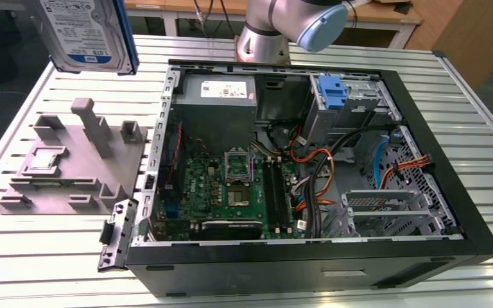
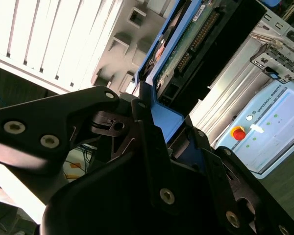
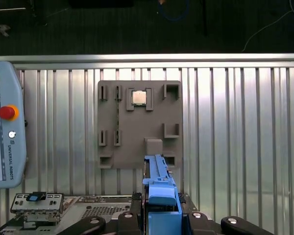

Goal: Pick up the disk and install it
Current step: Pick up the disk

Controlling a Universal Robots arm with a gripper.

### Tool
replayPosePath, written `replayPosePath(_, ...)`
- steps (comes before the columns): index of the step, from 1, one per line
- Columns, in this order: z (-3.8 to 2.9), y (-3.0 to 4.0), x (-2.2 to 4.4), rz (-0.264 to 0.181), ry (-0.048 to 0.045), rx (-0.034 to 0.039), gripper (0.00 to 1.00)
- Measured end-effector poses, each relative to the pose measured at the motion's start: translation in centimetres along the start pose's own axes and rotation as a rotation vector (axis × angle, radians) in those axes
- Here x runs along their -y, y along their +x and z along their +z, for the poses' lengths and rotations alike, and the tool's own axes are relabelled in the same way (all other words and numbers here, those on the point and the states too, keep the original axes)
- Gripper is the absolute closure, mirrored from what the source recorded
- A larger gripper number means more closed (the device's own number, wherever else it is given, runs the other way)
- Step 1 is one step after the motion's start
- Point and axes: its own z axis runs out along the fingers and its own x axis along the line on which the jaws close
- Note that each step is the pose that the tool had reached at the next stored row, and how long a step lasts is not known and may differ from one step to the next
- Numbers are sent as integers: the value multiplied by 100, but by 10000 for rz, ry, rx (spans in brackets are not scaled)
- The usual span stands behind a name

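The disk [image 1: 85,32], silver-grey with a white-and-blue label and a blue frame, hangs high in the air at the exterior view's upper left, above the slatted table and left of the open computer case [image 1: 315,160]. In the second wrist view my gripper [image 2: 161,117] is shut on the disk [image 2: 186,44], its black fingers [image 2: 142,127] clamping the blue frame. The first wrist view looks down the disk [image 3: 159,183] edge-on, with the gripper [image 3: 159,220] below it, over the near edge of a grey fixture plate [image 3: 139,125].
The grey fixture [image 1: 75,160] with upright posts lies on the table left of the case and carries a small chip [image 3: 139,97]. Inside the case are a motherboard [image 1: 229,186], a blue latch piece [image 1: 334,90] and a metal drive cage [image 1: 384,205]. A pendant [image 3: 5,127] lies nearby.
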Motion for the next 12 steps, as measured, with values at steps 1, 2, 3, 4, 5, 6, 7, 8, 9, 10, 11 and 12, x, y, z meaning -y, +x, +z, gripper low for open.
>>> replayPosePath(1, 0, 0, 9, 0, -1, -1, 64)
replayPosePath(2, -1, 0, 18, 0, -2, -1, 64)
replayPosePath(3, 0, -1, 25, 0, -1, 0, 64)
replayPosePath(4, 0, 0, 34, 0, 0, 0, 64)
replayPosePath(5, 0, 0, 45, 0, -1, 0, 64)
replayPosePath(6, 0, 0, 57, 0, -1, -1, 64)
replayPosePath(7, 0, 0, 68, 0, 0, 0, 64)
replayPosePath(8, 0, 2, 81, 0, -1, 0, 64)
replayPosePath(9, 0, 2, 92, 0, -1, 0, 64)
replayPosePath(10, 0, 4, 102, -1, 0, 0, 64)
replayPosePath(11, 1, 5, 110, 0, 0, 0, 64)
replayPosePath(12, 2, 7, 117, 0, 0, 0, 64)
